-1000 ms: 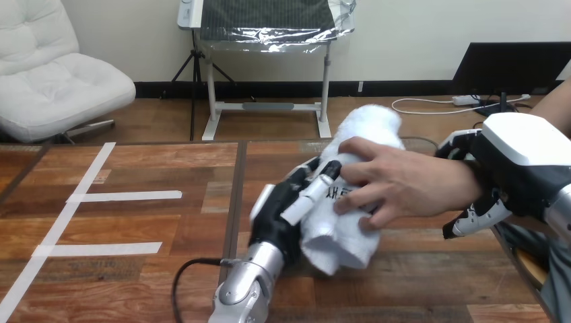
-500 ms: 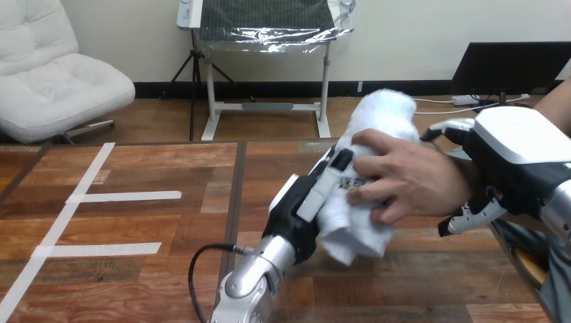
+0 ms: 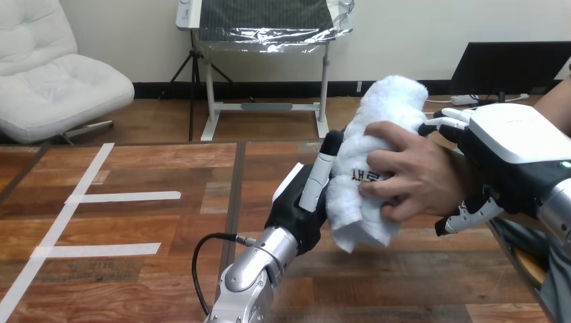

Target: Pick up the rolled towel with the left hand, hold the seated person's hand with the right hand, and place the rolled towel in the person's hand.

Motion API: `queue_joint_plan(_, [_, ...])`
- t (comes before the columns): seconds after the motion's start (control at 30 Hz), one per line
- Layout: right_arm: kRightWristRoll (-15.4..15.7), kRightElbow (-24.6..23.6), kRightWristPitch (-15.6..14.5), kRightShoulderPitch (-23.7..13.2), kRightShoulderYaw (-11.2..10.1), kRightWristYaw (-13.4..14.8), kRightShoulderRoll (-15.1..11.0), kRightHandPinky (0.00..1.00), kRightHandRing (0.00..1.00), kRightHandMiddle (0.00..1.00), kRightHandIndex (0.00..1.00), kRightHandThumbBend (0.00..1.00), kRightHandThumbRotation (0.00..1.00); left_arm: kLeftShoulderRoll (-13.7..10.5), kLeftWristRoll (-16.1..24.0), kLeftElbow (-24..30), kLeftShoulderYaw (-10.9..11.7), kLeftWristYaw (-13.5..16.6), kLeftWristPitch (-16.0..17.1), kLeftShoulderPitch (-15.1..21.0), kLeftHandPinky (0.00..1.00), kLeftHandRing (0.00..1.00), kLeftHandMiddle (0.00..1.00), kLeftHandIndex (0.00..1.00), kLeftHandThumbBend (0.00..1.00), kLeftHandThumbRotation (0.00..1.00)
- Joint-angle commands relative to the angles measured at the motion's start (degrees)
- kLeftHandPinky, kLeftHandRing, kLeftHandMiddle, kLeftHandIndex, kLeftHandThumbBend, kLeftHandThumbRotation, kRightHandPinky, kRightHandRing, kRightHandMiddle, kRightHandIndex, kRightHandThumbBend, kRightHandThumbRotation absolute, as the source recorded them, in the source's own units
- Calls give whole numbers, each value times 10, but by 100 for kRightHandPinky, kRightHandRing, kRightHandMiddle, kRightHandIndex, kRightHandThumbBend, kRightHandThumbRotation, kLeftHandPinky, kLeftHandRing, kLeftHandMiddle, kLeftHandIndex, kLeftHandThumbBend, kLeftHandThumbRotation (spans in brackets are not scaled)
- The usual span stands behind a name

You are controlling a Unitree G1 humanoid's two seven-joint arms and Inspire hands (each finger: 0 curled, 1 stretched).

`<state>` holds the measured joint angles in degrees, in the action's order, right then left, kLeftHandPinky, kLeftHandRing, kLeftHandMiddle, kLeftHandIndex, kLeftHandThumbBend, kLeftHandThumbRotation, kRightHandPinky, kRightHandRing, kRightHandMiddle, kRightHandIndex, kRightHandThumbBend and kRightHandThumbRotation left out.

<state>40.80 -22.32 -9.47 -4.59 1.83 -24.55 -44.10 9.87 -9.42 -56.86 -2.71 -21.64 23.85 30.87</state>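
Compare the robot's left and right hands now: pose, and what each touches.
The left hand stands upright against the left side of the rolled towel; the right hand lies level, white back up. The left touches the towel; the right is off it, its fingers stretched out over the person's wrist. Shared: both flank the person's hand, which grips the towel.

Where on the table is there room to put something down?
The biggest bare patch is the table's left half, around the white tape lines, up to the middle seam. A smaller strip lies at the near edge, right of the left arm. Crowded at the right: the left hand, rolled towel, person's hand and right hand bunch together.
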Motion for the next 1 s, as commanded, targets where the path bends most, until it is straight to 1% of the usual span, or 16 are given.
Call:
queue_joint_plan(0.0, [1,-15,6,-20,-12,17,13,81,93,95,85,100,0,62,0,37,-14,-19,12,46,100,100,100,100,91,100])
queue_joint_plan(0.27, [2,-22,4,-17,-12,16,14,81,93,95,85,100,0,61,-4,41,-11,-19,12,41,99,100,100,100,88,100])
queue_joint_plan(0.57, [-5,-37,4,-10,-18,17,21,80,93,95,84,100,0,55,2,49,-13,-14,16,34,97,99,100,100,88,100])
queue_joint_plan(0.87, [-18,-70,-9,3,-30,11,41,80,94,94,84,100,0,49,7,66,-16,-9,21,19,95,97,99,100,86,100])
queue_joint_plan(0.97, [-23,-87,-12,11,-35,17,51,80,93,94,83,99,0,46,8,78,-17,-8,22,10,93,96,99,100,85,100])
